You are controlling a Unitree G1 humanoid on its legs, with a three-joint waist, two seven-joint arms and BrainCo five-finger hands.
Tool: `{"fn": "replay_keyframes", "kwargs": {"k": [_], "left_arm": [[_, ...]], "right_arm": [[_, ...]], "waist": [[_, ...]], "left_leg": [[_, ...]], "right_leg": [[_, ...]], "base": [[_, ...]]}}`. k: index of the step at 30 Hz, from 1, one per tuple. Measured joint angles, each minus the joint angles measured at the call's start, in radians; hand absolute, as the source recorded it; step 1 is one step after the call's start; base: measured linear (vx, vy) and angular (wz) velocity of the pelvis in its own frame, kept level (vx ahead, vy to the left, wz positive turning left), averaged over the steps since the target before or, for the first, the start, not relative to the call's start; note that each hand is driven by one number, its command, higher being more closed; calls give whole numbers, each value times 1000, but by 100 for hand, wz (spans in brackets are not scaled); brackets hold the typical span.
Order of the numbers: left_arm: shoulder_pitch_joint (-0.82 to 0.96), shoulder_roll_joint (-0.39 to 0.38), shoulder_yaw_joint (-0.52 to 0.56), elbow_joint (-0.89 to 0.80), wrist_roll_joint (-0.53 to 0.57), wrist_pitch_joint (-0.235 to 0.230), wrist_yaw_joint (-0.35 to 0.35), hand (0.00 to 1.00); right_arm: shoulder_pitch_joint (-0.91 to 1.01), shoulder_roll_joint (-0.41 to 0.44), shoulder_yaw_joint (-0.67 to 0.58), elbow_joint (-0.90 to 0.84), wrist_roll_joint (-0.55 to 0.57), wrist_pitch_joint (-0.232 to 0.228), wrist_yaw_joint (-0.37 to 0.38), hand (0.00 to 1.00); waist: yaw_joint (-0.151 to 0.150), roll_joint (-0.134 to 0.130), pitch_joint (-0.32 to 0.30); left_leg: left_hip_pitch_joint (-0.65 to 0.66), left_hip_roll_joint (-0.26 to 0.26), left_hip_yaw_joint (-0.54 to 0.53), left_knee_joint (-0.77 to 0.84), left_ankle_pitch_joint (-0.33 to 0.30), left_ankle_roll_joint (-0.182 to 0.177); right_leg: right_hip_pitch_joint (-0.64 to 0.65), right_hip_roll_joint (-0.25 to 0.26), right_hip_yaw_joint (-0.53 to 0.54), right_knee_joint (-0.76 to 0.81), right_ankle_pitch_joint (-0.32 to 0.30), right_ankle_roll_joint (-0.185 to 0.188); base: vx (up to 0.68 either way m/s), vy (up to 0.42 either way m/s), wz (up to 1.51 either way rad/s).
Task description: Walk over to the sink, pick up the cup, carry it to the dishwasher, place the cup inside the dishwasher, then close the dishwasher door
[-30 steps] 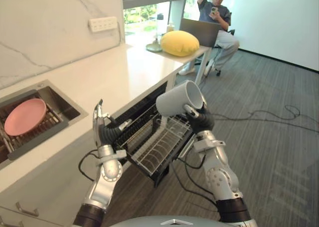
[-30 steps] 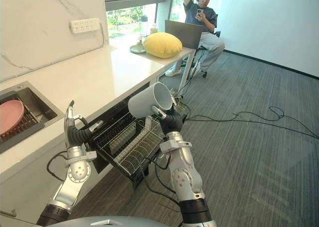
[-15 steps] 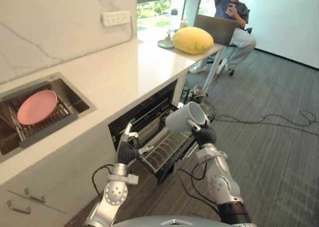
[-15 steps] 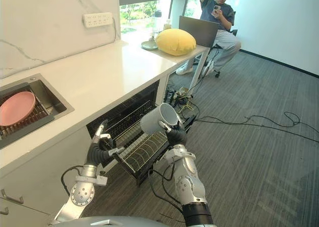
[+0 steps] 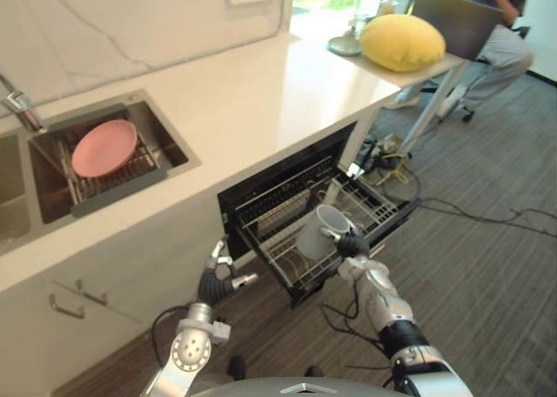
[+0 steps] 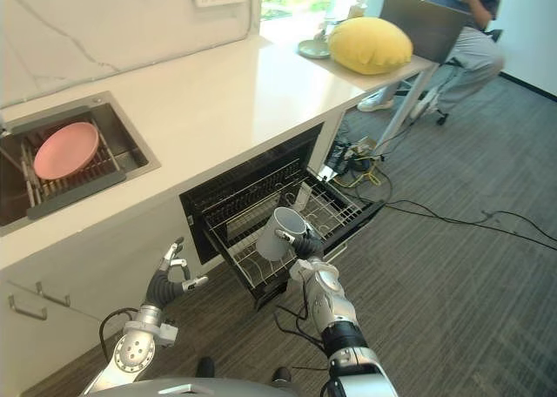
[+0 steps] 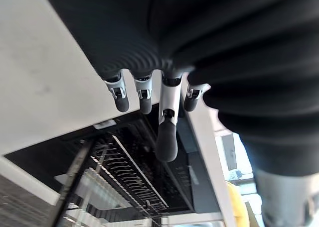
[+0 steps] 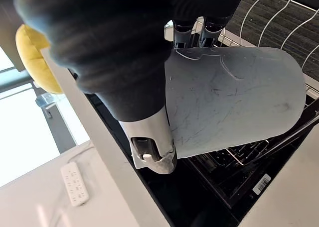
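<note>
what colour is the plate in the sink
Pink. The plate shows best in the left eye view, lying on the sink's rack.

Dishwasher rack (image 5: 381, 209), pulled out: its wire bed beyond the cup (image 5: 313, 232) gripped in my right hand (image 5: 352, 244) lies bare and open from above. Behind the rack the counter (image 5: 261, 101) edge overhangs; tangled cables (image 5: 387, 164) lie past its far corner.

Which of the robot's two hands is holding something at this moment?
The right hand: its fingers are curled round the grey cup over the dishwasher rack. The left hand is open and holds nothing.
</note>
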Motion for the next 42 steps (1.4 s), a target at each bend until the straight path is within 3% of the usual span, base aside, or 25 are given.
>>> {"fn": "replay_keyframes", "kwargs": {"k": [3,7,11,19,26,30,31,38,42], "left_arm": [[-1,23,7,33,-3,8,-19,0],[-51,24,68,108,-82,7,-23,0],[-108,35,107,138,-144,-7,-39,0],[-143,58,117,138,-195,-17,-86,0],[-152,58,119,132,-208,-5,-84,0],[-157,58,121,128,-215,7,-84,0],[-158,58,122,128,-215,9,-84,0],[-158,57,119,126,-236,16,-83,0],[-158,57,124,124,-234,21,-72,0]], "right_arm": [[-109,-32,0,117,0,1,3,100],[-309,-130,-7,311,0,2,21,100],[-450,-197,-29,428,-37,1,40,100],[-604,-260,-46,503,-111,53,37,100],[-708,-302,-68,547,-197,117,37,100],[-751,-303,-67,579,-250,126,36,100],[-763,-302,-66,580,-267,127,37,0],[-769,-299,-13,579,-311,136,42,0],[-778,-296,21,568,-303,126,80,0]], "waist": [[22,6,41],[82,12,101],[124,13,184],[167,32,305],[197,32,350],[206,31,357],[206,30,369],[208,30,376],[216,9,387]], "left_leg": [[-29,-2,-16,0,13,-5],[-108,-1,-47,7,57,2],[-143,-1,-81,9,76,-5],[-244,2,-121,68,77,-17],[-326,7,-129,67,98,-18],[-363,12,-136,67,106,-16],[-365,14,-136,67,108,-18],[-365,23,-135,67,106,-21],[-350,44,-120,65,107,-33]], "right_leg": [[-5,-5,-45,0,-2,2],[-67,-5,-83,0,24,-8],[-77,-1,-125,1,26,-11],[-141,2,-171,40,21,-28],[-211,7,-194,41,28,-35],[-245,15,-197,38,28,-37],[-246,18,-196,35,27,-38],[-246,27,-192,32,23,-45],[-240,44,-172,32,25,-57]], "base": [[-36,4,44],[32,17,37],[-5,-16,33],[-67,-12,19],[-14,-21,10],[38,-42,4],[53,-42,-1],[33,-19,0],[1,-19,-13]]}}
